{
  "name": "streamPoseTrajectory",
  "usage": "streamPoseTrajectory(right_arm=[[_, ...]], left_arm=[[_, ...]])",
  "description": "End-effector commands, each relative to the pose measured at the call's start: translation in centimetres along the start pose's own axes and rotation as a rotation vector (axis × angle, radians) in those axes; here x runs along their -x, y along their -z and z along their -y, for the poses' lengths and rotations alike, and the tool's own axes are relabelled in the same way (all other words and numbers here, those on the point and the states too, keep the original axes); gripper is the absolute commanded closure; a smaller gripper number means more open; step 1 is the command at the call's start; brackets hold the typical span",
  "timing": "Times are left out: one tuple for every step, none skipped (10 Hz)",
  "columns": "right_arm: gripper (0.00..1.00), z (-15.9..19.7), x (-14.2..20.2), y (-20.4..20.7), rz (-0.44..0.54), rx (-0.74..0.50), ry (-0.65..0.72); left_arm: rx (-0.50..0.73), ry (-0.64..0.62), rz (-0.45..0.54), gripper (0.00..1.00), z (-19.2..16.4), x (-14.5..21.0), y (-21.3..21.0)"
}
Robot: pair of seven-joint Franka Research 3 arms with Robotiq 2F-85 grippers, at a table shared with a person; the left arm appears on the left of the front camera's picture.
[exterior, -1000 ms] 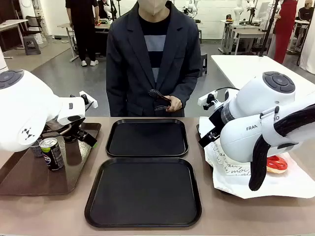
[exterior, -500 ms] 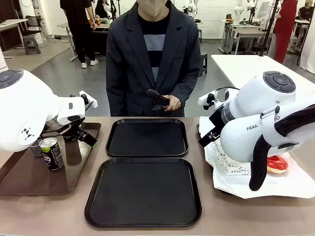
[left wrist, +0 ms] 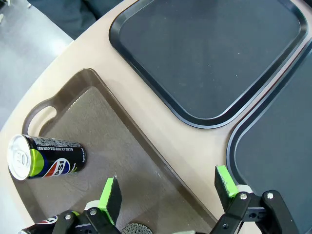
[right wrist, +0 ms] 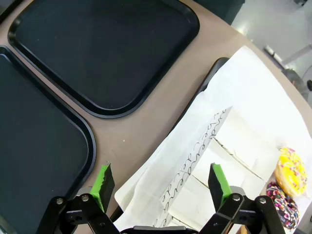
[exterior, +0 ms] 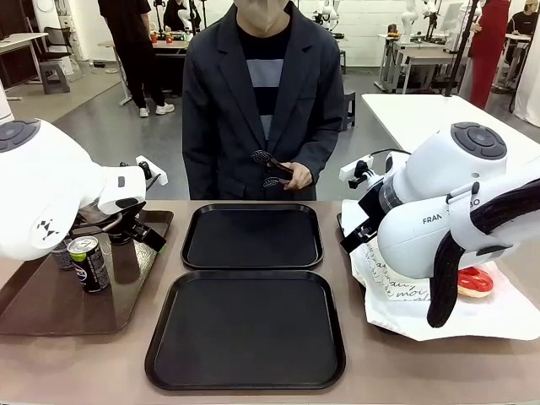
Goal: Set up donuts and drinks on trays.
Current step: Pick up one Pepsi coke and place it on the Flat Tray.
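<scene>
Holds the left arm (exterior: pixel 51 194) low over the brown tray (left wrist: pixel 146 161), left jaws spread wide, nothing between the green pads (left wrist: pixel 111 195). Poses the right arm (exterior: pixel 439 211) above the white paper (right wrist: pixel 234 112) at the counter's (right wrist: pixel 144 124) right side, right jaws equally parted, gripping nothing. Reads "FRAN" on the right arm's casing and "PSI" on the black, yellow-green-rimmed can (left wrist: pixel 46 161) on the brown tray; black script along the white box's side too curly to make out. Shows the far black tray (exterior: pixel 253 236) and near black tray (exterior: pixel 246 329) mid-counter, one behind the other. Places a red donut (exterior: pixel 474 281), a yellow sprinkled donut (right wrist: pixel 291 170) and a brown sprinkled donut (right wrist: pixel 280 207) on the paper.
</scene>
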State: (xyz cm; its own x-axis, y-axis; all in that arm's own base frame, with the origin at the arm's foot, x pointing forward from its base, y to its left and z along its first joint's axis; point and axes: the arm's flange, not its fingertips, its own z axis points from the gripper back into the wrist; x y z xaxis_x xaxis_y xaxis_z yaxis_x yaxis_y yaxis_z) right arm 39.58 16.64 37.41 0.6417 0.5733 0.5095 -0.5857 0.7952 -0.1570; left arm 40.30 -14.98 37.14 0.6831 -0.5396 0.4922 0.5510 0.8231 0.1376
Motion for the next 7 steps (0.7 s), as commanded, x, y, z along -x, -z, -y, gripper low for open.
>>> streamPoseTrajectory(right_arm=[[0.0,0.0,0.0,0.0,0.0,0.0,0.0],[0.0,0.0,0.0,0.0,0.0,0.0,0.0],[0.0,0.0,0.0,0.0,0.0,0.0,0.0],[0.0,-0.4,1.5,-1.4,0.018,0.009,-0.003],[0.0,-1.1,3.4,-3.2,0.003,-0.001,-0.011],[0.0,-2.0,5.6,-5.6,-0.02,-0.038,-0.038],[0.0,-2.9,7.9,-8.0,-0.048,-0.045,-0.051]], left_arm=[[0.0,0.0,0.0,0.0,0.0,0.0,0.0],[0.0,0.0,0.0,0.0,0.0,0.0,0.0],[0.0,0.0,0.0,0.0,0.0,0.0,0.0],[-0.024,0.024,-0.02,0.0,0.0,1.2,-2.2],[0.001,0.069,-0.01,0.0,-0.2,2.6,-5.2],[0.031,0.09,0.0,0.0,-0.2,4.4,-8.4],[0.034,0.097,0.002,0.0,-0.7,6.4,-11.3]])
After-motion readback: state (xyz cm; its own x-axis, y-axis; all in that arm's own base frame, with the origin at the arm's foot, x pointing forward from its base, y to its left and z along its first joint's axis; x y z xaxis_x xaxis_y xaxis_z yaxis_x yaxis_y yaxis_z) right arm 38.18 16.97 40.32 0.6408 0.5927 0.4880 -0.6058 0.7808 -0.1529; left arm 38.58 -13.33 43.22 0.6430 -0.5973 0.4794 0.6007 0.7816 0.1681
